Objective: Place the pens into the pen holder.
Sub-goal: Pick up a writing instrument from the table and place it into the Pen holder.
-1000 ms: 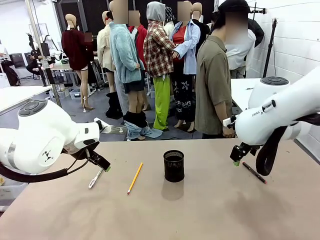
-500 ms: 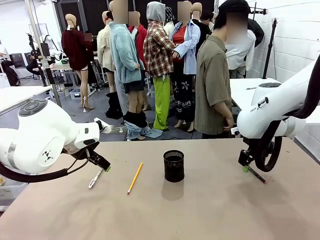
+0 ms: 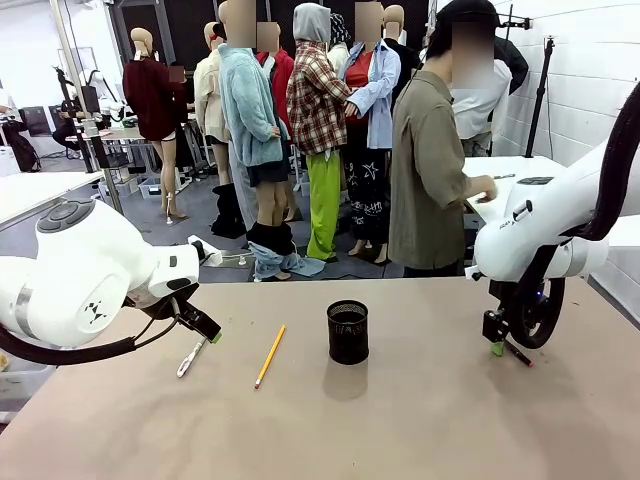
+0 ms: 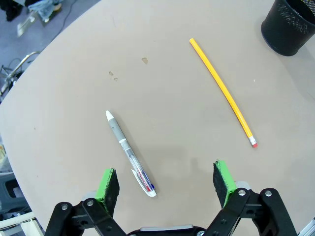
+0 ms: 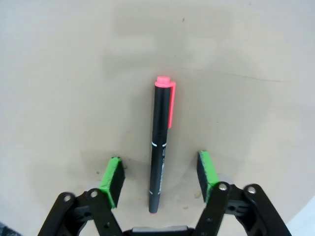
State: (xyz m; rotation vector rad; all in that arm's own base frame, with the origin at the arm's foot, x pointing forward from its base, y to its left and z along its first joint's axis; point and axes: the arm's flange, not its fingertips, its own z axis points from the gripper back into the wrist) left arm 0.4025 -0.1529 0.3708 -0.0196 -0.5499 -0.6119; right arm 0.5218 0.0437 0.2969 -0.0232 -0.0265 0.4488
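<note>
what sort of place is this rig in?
Likely a robotics lab: two robot arms at a table with a pen holder and loose pens, another worktable by the white block wall.

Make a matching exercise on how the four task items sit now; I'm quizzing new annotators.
1 silver-white pen
2 yellow pencil
3 pink-capped black pen
4 mesh pen holder

A standing upright
B flat, straddled by the right hand
C flat, near the left hand
D flat, between silver-white pen and holder

Pairs: 1-C, 2-D, 3-B, 4-A
</note>
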